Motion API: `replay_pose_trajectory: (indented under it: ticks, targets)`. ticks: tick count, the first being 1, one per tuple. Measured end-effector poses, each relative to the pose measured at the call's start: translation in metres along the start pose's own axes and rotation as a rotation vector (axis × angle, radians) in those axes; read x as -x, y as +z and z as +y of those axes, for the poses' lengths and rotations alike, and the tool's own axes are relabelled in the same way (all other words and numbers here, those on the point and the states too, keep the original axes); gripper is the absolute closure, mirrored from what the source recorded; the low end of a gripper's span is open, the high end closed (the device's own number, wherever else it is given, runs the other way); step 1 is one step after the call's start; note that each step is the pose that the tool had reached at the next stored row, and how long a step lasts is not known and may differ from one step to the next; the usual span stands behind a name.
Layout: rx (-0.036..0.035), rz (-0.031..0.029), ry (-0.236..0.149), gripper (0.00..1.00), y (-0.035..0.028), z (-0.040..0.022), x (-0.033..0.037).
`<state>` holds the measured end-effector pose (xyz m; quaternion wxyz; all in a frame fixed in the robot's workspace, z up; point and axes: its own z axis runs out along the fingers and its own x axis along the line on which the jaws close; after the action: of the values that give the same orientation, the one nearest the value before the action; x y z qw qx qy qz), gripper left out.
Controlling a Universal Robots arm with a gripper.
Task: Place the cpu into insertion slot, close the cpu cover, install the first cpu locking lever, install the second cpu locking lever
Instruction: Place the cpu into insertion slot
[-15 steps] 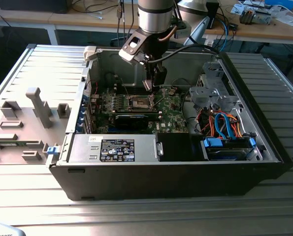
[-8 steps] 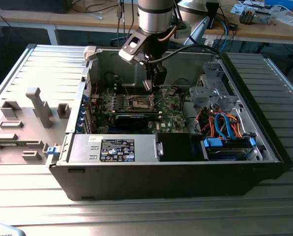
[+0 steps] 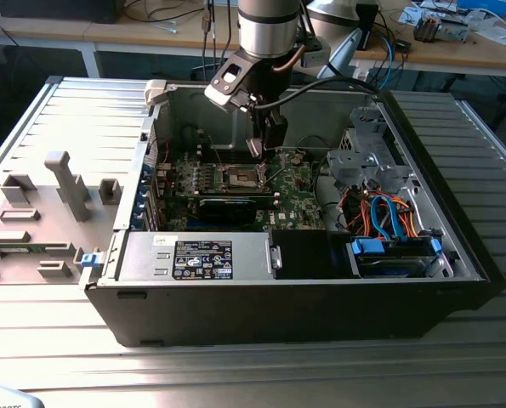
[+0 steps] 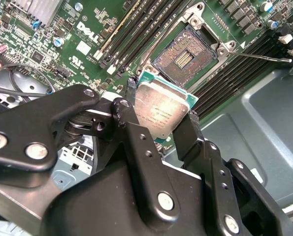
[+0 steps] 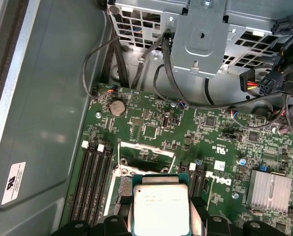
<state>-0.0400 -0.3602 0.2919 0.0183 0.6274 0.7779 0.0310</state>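
My gripper [image 4: 161, 112] is shut on the cpu [image 4: 158, 105], a flat square chip with a dull silver top and a green edge, gripped on two opposite sides by the black fingers [image 4: 131, 118]. It hangs a little above the green motherboard [image 4: 87, 39], just beside the insertion slot [image 4: 183, 56], whose brownish contact field lies bare. In the first wrist view the cpu [image 5: 161, 209] covers most of the slot, and the cpu cover [image 5: 146, 150] stands raised behind it. In the exterior view the gripper [image 3: 265, 146] hovers over the slot [image 3: 240, 177] inside the open computer case [image 3: 304, 289].
A thin metal locking lever [image 4: 264, 56] sticks out beside the slot. Long memory slots [image 4: 136, 29] flank it on both sides. A drive cage [image 5: 200, 39] and loose cables [image 5: 136, 69] sit past the board. A grey fixture [image 3: 65, 183] stands on the exterior view's left.
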Motion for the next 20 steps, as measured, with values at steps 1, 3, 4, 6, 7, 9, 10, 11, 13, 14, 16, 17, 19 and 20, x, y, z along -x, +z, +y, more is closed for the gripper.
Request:
replay_pose_trajectory:
  ticks: [1,3,4,6,7,9,10,11,13,14,16,17,19,20]
  targets:
    - [0.0,-0.0001,0.001,0.45,0.0,0.0,0.0]
    - [0.0,-0.0003,0.003,0.45,0.0002,0.0,0.0]
    - [0.0,-0.0004,0.005,0.45,0.0002,0.0,0.0]
    - [0.0,-0.0005,0.006,0.45,0.0002,0.0,0.0]
    - [0.0001,-0.0006,0.007,0.45,0.0003,0.0,0.0]
    - [0.0001,-0.0007,0.009,0.45,0.0003,0.0,0.0]
    - [0.0001,-0.0007,0.01,0.45,0.0004,0.0,0.0]
    - [0.0001,-0.0008,0.011,0.45,0.0004,0.0,0.0]
    - [0.0002,-0.0009,0.013,0.45,0.0006,0.0,0.0]
    - [0.0002,-0.0011,0.015,0.45,0.0006,0.0,0.0]
    - [0.0002,-0.0011,0.016,0.45,0.0007,0.0,0.0]
    - [0.0002,-0.0012,0.017,0.45,0.0007,-0.0001,0.0]
    - [0.0002,-0.0013,0.019,0.45,0.0008,-0.0001,0.0]
    - [0.0002,-0.0015,0.02,0.45,0.0008,-0.0001,0.0]
